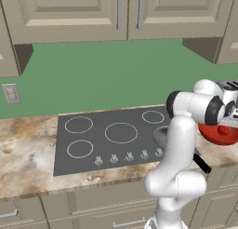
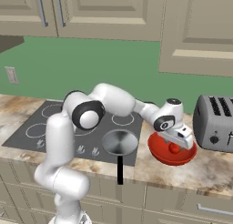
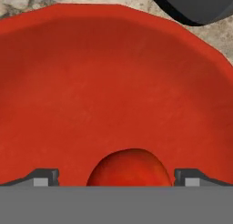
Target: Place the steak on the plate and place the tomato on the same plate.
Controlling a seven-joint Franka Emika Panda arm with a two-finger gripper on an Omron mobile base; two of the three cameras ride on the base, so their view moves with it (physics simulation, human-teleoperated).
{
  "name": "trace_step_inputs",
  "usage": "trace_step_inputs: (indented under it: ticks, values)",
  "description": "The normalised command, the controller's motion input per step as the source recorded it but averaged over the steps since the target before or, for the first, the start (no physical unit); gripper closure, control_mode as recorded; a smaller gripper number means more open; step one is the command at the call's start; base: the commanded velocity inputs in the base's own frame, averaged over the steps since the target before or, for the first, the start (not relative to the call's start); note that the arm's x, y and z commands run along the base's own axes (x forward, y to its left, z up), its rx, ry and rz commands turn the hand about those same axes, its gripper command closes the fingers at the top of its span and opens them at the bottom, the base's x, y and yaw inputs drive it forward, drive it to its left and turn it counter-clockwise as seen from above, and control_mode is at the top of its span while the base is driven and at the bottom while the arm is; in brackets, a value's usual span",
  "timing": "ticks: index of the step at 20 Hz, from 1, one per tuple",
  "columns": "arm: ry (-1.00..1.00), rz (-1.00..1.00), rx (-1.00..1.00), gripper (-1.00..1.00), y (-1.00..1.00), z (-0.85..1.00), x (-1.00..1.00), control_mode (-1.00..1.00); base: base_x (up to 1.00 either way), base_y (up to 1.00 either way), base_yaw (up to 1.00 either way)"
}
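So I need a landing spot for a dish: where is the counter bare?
Bare counter lies left of the cooktop, and the cooktop's left rings are free. It is crowded at its right: the pan, the red bowl holding the tomato, then the toaster.

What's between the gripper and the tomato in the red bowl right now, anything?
Nothing visible. In the hand view the tomato lies in the red bowl, with an open gap between the two spread fingertips and no object ahead of it. The right base view shows the gripper directly over the bowl.
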Motion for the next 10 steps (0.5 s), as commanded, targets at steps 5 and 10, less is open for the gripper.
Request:
trace_step_inputs:
  ticks: [5,10]
  values:
    - [0.05,-0.02,0.0,-1.0,-0.08,-0.13,-0.02,-1.0,0.0,0.0,0.0]
    - [0.03,-0.04,0.0,-1.0,0.0,-0.12,-0.12,-1.0,0.0,0.0,0.0]
